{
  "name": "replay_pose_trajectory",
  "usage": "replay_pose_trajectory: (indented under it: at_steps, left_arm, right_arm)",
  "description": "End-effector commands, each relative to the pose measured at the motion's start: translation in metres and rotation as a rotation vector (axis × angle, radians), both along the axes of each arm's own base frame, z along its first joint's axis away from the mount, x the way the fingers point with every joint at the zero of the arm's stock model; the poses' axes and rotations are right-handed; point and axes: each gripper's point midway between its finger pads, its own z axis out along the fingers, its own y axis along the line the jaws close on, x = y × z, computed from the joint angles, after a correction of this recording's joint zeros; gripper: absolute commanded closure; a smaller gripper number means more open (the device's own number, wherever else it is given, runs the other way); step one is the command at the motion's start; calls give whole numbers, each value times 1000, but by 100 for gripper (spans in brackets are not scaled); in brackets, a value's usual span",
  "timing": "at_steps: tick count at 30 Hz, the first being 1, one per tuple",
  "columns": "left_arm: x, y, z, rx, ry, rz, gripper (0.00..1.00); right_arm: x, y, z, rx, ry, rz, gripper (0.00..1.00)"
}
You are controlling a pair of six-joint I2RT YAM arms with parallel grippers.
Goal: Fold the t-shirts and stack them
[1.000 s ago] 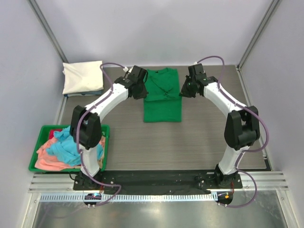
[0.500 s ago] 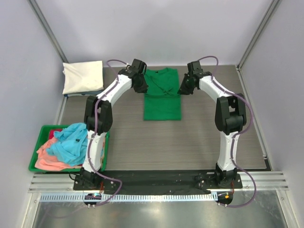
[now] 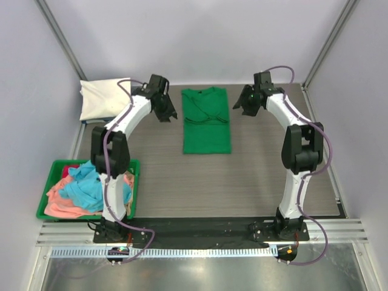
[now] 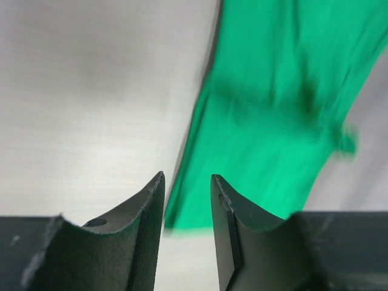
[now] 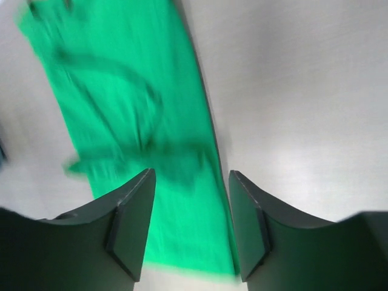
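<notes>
Your green tee (image 3: 207, 121) lies folded lengthwise on the table (image 3: 260, 176), toward 12 o'clock. L hand (image 3: 168, 113) is at its 9, R hand (image 3: 240, 105) at its 3. Both released, fingers apart, nothing gripped.

A robotics lab cell: blank pale walls (image 3: 200, 36), aluminium rail (image 3: 66, 233), arms (image 3: 130, 118) bolted to table (image 3: 254, 176).

A fixed camera above and behind the arms looks steeply down on the whole counter (image 3: 260, 176), with the near edge at the bottom of its view. Each wrist camera sits close over the counter, peering past the left fingers (image 4: 142, 236) or the right fingers (image 5: 130, 230) toward the middle of the far edge. There the green t-shirt (image 3: 207, 121), blurred in both wrist views, appears in all three.
</notes>
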Motion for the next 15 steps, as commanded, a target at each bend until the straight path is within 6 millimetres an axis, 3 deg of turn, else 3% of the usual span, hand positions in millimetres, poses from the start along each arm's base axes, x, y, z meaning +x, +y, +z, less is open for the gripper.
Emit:
replay_pose_trajectory:
  at_steps: [1,2,3,6,7,9,10,12,13,15]
  left_arm:
    - [-30,-40,11,-95,-77,-119,63]
    - [-48,-41,-5,-90,-43,-138,63]
    - [-55,-47,-10,-99,-42,-154,63]
    - [-71,-73,-29,-147,-51,-201,64]
    - [-78,-82,-33,-158,-38,-210,64]
    - [-89,-89,-47,-154,-11,-220,65]
    - [-94,-97,-49,-157,-14,-235,65]
    - [-100,-101,-59,-147,3,-240,66]
    - [-103,-103,-63,-143,8,-248,66]
    - [-108,-100,-72,-129,30,-245,66]
  right_arm:
    - [-35,35,25,50,-64,89,45]
    - [-44,42,16,52,-54,106,46]
    - [-53,61,15,42,-54,158,46]
    - [-66,92,2,31,-31,230,47]
    - [-69,99,-11,32,-1,248,48]
    - [-70,113,-19,45,16,281,50]
    - [-72,123,-33,45,42,305,50]
    - [-65,132,-35,53,40,319,52]
    - [-64,135,-48,48,63,324,53]
    - [-54,139,-46,48,45,322,53]
